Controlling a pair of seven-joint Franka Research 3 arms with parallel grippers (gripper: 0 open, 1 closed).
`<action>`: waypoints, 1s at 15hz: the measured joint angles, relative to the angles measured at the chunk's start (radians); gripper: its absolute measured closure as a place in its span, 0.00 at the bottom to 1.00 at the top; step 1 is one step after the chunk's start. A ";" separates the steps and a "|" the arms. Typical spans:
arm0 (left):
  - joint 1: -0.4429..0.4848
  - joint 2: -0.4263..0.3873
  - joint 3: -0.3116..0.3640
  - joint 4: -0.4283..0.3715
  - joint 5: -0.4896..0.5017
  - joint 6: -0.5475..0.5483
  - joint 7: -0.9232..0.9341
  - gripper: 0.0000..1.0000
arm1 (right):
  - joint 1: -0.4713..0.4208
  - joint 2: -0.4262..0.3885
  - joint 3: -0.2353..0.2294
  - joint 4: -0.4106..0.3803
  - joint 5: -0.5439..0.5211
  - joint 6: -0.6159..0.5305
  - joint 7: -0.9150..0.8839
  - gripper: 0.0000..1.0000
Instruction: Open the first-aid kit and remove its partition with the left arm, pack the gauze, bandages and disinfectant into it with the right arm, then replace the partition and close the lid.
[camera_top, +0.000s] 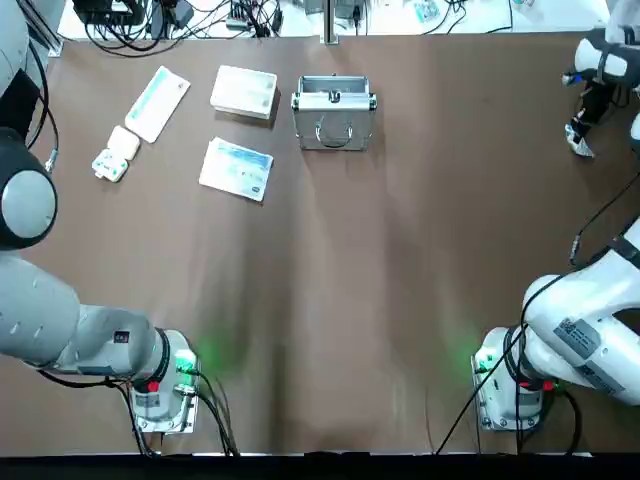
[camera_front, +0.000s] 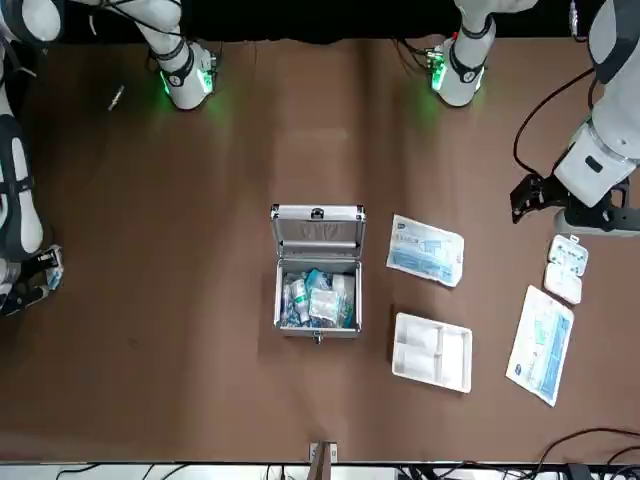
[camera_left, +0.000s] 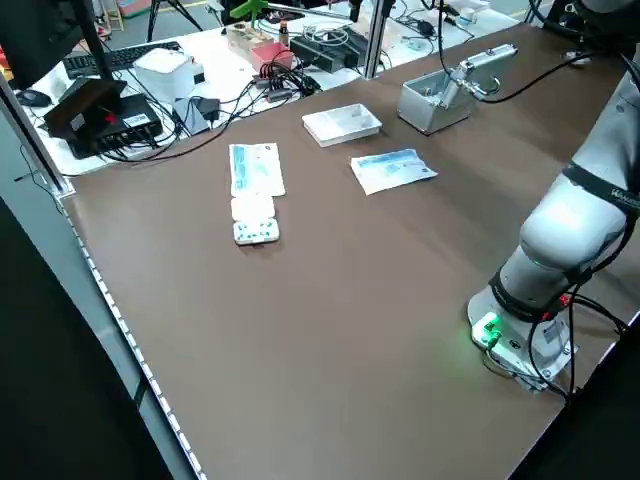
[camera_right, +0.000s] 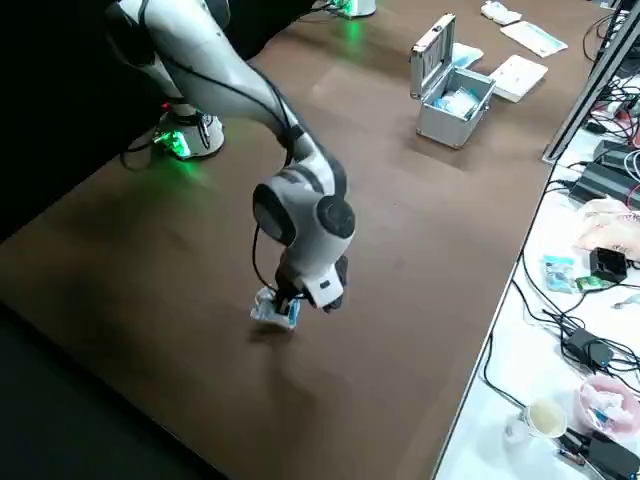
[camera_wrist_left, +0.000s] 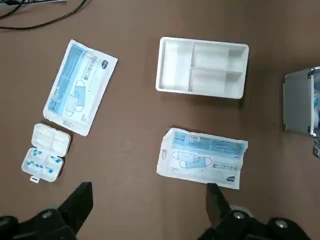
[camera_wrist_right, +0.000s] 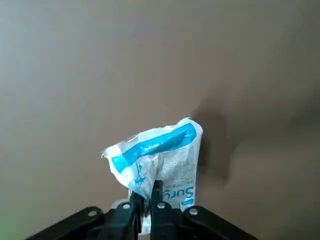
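Left gripper (camera_wrist_left: 150, 185), fingers apart, hovers over the tabletop's L side, nr the compartmented white tray (camera_wrist_left: 202, 67) & flat packets. R gripper (camera_wrist_right: 148, 190) has a crumpled white/blue pkt (camera_wrist_right: 172, 152) clamped above the table's R side; case (camera_right: 443, 126) sits btwn arms, lid (camera_right: 432, 52) up, pkts inside.

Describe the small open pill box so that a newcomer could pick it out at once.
From the silver case, look toward the robot's left, past the white divided tray. Beside the farther blue-printed packet lies the pill box, white and opened flat. Unlike its larger neighbours, it has two rounded halves, one holding little blue-marked pieces.
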 joint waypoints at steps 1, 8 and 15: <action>0.000 0.000 -0.002 0.000 0.000 0.001 0.000 0.00 | 0.002 -0.009 0.025 0.006 0.001 -0.038 0.035 0.91; 0.001 -0.001 -0.002 0.000 0.000 0.009 0.000 0.00 | 0.012 -0.060 0.312 0.021 0.058 -0.293 0.486 0.92; 0.007 -0.006 0.001 0.001 0.000 0.011 0.001 0.00 | 0.258 -0.072 0.451 0.021 0.301 -0.200 1.205 0.92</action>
